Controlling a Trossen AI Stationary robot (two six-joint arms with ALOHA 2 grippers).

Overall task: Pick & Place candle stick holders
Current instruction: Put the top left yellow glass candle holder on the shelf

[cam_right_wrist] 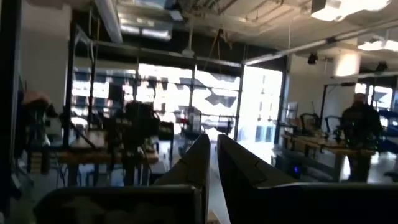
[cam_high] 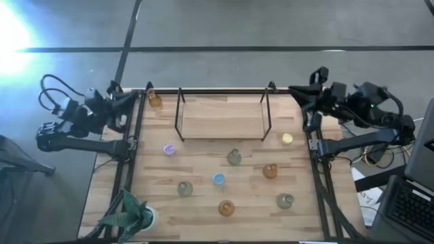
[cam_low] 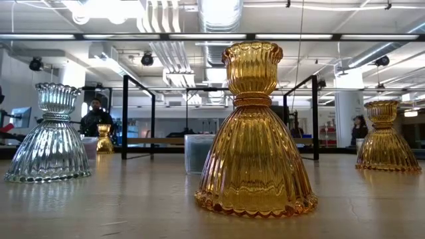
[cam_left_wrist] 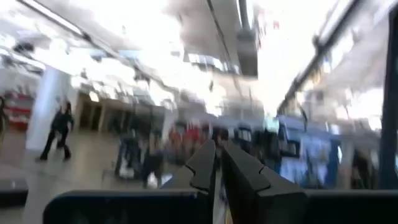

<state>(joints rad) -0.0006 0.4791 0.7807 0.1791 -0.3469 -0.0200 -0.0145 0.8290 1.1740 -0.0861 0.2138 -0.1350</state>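
Several small glass candle stick holders stand upright on their bases on the wooden table: amber [cam_high: 154,101] at the far left, purple [cam_high: 169,150], grey-green [cam_high: 234,157], yellow [cam_high: 287,139], amber [cam_high: 270,171], blue [cam_high: 218,179], and more near the front. The low view shows a big amber one [cam_low: 255,133] and a clear grey-green one [cam_low: 53,136]. My left gripper [cam_left_wrist: 217,163] moves shut and empty high above the table's far left corner [cam_high: 129,97]. My right gripper [cam_right_wrist: 213,155] moves shut and empty high above the far right corner [cam_high: 298,91].
A black wire rack [cam_high: 222,115] stands at the far middle of the table. A leafy green plant in a white pot [cam_high: 129,217] sits at the near left corner. Black rails [cam_high: 319,183] run along both sides. People stand in the room beyond.
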